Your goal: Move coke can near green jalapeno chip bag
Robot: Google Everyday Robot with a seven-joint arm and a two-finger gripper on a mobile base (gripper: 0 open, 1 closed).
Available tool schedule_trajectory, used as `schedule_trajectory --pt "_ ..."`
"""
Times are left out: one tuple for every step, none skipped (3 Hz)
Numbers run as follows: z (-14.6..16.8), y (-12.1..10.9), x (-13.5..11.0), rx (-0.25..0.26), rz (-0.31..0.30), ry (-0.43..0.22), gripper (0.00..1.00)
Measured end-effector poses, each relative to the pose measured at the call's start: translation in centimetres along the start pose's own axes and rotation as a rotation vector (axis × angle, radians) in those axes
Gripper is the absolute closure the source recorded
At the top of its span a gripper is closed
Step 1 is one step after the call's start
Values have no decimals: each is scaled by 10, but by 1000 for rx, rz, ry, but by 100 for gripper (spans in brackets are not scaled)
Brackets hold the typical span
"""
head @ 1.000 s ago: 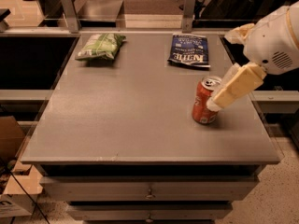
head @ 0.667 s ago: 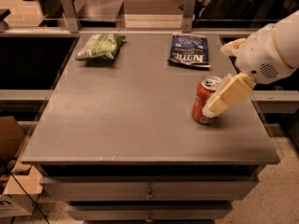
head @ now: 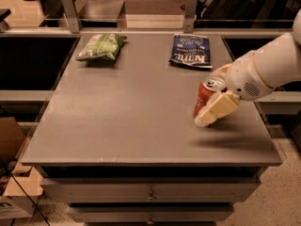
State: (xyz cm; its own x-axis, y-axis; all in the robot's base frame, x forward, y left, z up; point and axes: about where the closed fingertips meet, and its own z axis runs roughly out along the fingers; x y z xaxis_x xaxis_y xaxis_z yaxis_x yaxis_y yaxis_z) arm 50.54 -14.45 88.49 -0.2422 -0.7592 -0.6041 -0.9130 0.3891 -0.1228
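The pincer [head: 210, 100] is at the right side of the desk [head: 127, 112], low over the surface, and it is placed around the coke can [head: 202, 98]. One pale yellow part of it lies across the front of the can and seems to touch it, but whether the pincer really presses on the can I cannot tell. The can stands upright on the desk, near the right edge, with its silver top visible. The white arm [head: 270, 67] reaches in from the right, above the desk edge.

Behind the can, towards the far edge, lies a flat dark blue bag [head: 190, 51] with white letters; it is near the can but apart from it. The green jalapeno chip bag [head: 101, 46] lies at the far left corner of the desk, well apart from the can, with much bare surface between them. Under the desk top there are drawers [head: 150, 192], and a cardboard box [head: 11, 173] stands on the floor at the left.
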Motion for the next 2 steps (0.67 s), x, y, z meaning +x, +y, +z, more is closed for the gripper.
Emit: schedule_trajectory --pt "6 -3 2 0 11 -7 38" --pt "-4 -9 -9 32 0 -24 62"
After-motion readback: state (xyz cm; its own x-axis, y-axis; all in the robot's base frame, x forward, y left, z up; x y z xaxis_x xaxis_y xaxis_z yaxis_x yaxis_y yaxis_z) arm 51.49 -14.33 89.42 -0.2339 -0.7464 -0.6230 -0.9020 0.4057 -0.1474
